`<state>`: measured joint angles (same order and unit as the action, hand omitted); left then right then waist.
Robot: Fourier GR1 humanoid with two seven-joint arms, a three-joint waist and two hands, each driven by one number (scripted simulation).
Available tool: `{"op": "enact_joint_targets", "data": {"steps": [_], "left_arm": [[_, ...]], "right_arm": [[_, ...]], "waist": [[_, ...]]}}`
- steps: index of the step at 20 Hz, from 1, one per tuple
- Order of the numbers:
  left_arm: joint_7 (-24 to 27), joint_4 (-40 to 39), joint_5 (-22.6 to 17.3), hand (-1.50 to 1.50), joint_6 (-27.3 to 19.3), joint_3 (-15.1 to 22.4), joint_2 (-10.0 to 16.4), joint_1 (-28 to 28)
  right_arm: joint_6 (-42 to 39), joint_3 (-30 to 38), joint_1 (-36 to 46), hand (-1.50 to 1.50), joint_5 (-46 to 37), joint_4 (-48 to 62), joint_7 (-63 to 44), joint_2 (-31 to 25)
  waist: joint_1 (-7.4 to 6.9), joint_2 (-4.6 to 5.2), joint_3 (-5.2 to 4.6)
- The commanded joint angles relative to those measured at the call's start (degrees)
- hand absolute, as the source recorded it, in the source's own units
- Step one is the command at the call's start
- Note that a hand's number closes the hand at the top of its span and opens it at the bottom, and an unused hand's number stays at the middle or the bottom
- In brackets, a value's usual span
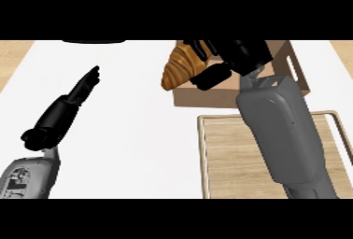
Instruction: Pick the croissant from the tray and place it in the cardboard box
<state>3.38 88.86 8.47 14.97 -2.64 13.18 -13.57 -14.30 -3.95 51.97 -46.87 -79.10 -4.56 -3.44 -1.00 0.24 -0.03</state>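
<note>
Holding croissant (180,65) in curled right hand (231,58) over cardboard box (207,99)'s left wall, behind tray (228,140); left hand (72,100) straight-fingered, empty, over counter (138,140).

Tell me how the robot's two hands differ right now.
The right hand curls round the croissant; the left hand holds nothing, fingers straight. The right hand is over the cardboard box; the left hand is over the white counter at the left. Both are black, on grey forearms.
</note>
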Motion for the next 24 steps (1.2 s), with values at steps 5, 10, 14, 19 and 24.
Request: {"op": "enact_joint_targets", "data": {"steps": [5, 10, 14, 19, 24], "left_arm": [[3.0, -2.08, 0.14, 0.0, 0.77, 0.66, -0.67, 0.6], [-0.46, 0.65, -0.75, 0.0, 2.04, 0.37, 0.13, 0.21], [0.11, -0.54, 1.23, 0.0, -0.67, 1.13, -1.74, -1.81], [-0.98, 0.69, 1.7, 0.0, -1.21, 2.02, -2.84, -1.57], [0.5, -0.63, 0.87, 0.0, 0.73, 0.67, -0.85, -1.59]], "right_arm": [[-5.23, 0.77, 9.23, 1.5, -3.74, 23.73, 6.24, -7.93], [-9.04, 1.22, 12.59, 1.5, -4.2, 36.06, 14.2, -12.85], [-9.25, -1.55, 12.86, 1.5, -8.14, 44.3, 21.85, -17.73], [-16.46, -1.83, 19.9, -1.5, -7.98, 52.85, 26.93, -17.21], [-14.46, 2.94, 19.89, -1.5, -2.97, 54.03, 36.62, -16.32]], "waist": [[-1.13, 0.61, -0.06], [-1.33, 0.46, 0.01], [-1.43, 0.82, 0.03], [-1.91, 0.69, 0.04], [-1.47, 0.54, 0.07]]}}
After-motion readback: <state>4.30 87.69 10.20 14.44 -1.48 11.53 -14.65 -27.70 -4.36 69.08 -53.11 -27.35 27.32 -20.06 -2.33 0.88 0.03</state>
